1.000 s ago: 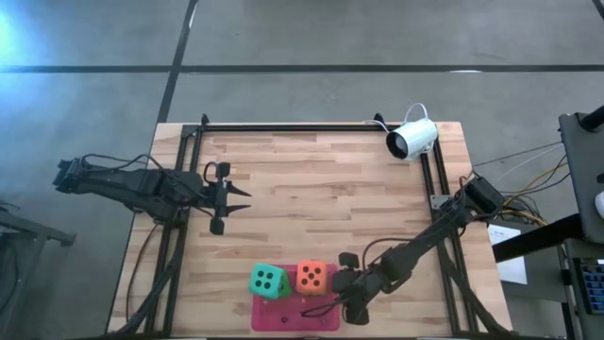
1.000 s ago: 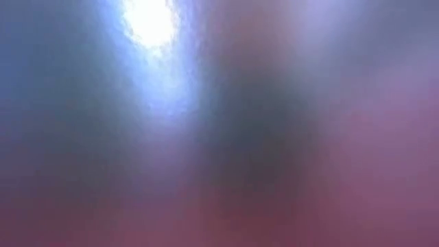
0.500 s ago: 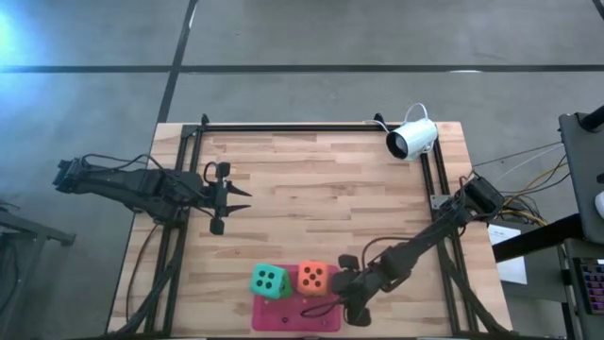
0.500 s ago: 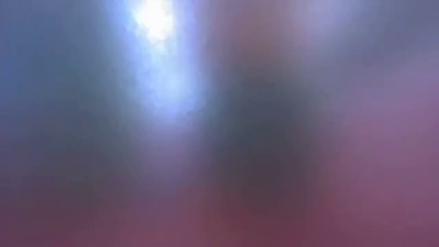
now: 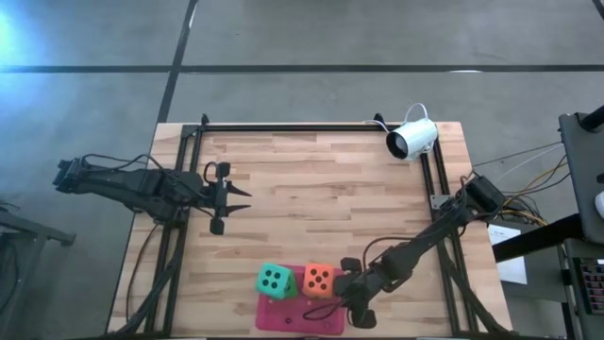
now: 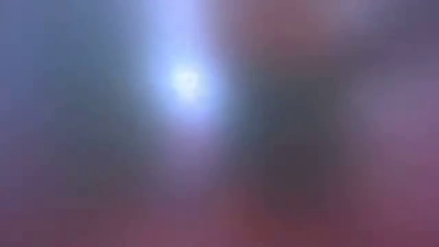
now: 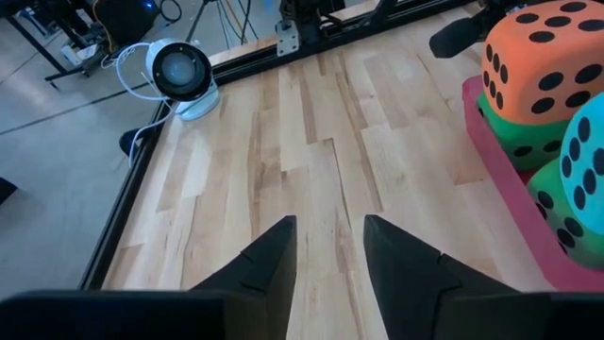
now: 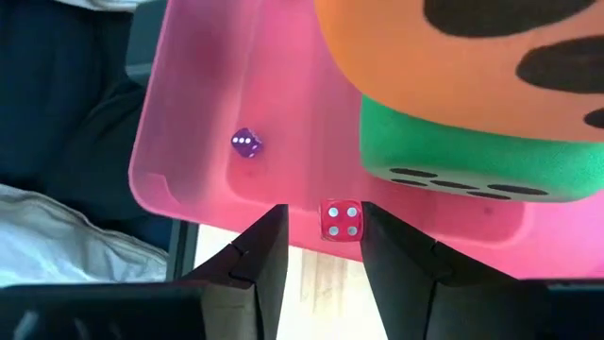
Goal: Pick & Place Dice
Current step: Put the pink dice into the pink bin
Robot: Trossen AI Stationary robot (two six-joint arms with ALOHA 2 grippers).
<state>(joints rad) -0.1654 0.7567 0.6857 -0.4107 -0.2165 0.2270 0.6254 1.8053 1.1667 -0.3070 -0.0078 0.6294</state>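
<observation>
From above, the left gripper (image 5: 243, 200) hangs over bare counter (image 5: 321, 179), its fingers a little apart and pinching nothing, with the dice well away from them. The right gripper (image 5: 344, 299) reaches into the pink tray (image 5: 283, 321), the orange die (image 5: 318, 279) just beside its fingers and the teal die (image 5: 275, 280) just past that. The low view is a blur and tells nothing. Ahead of the left fingers (image 7: 274, 255), off to one side, the orange die (image 7: 543, 61) sits on a green die (image 7: 519, 142), and the teal die (image 7: 585, 165) sits on a second green die (image 7: 557, 212), all in the tray (image 7: 491, 123); a white camera (image 7: 179, 71) stands farther off. Between the slightly spread right fingers (image 8: 264, 250) lies a small red die (image 8: 341, 219), close against one finger and clear of the other. A small purple die (image 8: 246, 144) lies beyond it on the tray floor (image 8: 189, 142).
</observation>
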